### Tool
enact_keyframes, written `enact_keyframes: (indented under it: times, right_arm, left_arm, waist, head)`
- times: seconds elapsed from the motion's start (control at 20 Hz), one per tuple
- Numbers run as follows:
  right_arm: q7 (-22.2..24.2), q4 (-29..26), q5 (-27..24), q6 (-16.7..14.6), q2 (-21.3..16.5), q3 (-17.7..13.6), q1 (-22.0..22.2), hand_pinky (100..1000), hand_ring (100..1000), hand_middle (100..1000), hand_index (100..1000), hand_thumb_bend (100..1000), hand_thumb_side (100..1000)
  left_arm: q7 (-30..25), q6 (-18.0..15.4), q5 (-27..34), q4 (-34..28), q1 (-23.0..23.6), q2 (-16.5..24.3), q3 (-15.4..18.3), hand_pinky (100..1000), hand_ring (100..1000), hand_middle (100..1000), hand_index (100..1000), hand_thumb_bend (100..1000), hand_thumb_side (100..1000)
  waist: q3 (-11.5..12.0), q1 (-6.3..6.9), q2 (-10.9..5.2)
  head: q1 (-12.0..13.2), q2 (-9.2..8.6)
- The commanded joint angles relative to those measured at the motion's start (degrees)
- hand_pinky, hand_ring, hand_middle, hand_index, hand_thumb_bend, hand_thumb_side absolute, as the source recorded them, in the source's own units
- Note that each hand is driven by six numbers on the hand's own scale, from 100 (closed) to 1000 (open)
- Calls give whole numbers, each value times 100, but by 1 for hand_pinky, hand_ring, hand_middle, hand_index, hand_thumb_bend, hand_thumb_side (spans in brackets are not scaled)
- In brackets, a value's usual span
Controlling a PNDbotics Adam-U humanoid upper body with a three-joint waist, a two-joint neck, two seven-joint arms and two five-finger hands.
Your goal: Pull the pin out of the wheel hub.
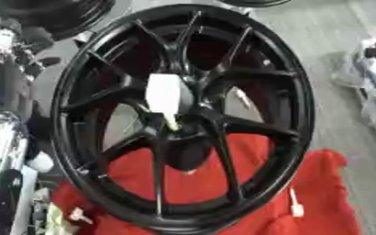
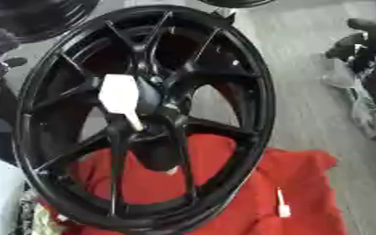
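White pin (image 1: 168, 97) sits in the centre of the black wheel hub (image 1: 183, 114), its narrow tip pointing down. Hub stands tilted, lower rim on a red cloth (image 1: 303, 193) over grey floor (image 1: 328, 36). A small white piece (image 1: 295, 206) lies on the cloth right of the hub. Dark hand-like shape (image 2: 367, 36) upper right of the hub; fingers' state: cannot tell.
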Motion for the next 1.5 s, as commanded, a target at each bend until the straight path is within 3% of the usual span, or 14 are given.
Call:
enact_keyframes:
  times: [0.05,0.5,0.85,1.1,1.5]
  right_arm:
    - [-26,-126,-27,-6,-153,-28,-59,923,640,577,818,100,617]
    - [-37,-131,-30,0,-155,-23,-71,922,633,571,815,100,618]
    - [-120,-106,-27,-4,-183,-117,-39,923,630,569,813,100,617]
    - [-137,-105,1,-27,-195,-144,38,923,629,568,812,100,617]
    - [-130,-133,111,-76,-227,-142,171,923,626,566,811,100,615]
  left_arm:
    - [1,-15,-2,-83,-93,184,15,708,807,674,697,135,810]
    - [-7,-14,14,-77,-105,198,8,708,809,675,697,135,811]
    - [15,-25,48,-316,-339,220,23,715,825,737,734,121,780]
    - [-296,77,39,-670,-971,823,-298,721,833,752,752,100,734]
    - [-1260,432,69,-1097,-2557,2102,-1368,740,827,743,751,100,695]
  waist:
    - [-8,-33,-130]
    - [-22,-26,-121]
    - [-32,4,-133]
    - [-10,16,-153]
    - [30,61,-169]
  head:
    - [34,-54]
    - [50,-101]
    - [-144,-104]
    - [-238,-46]
    - [-392,11]
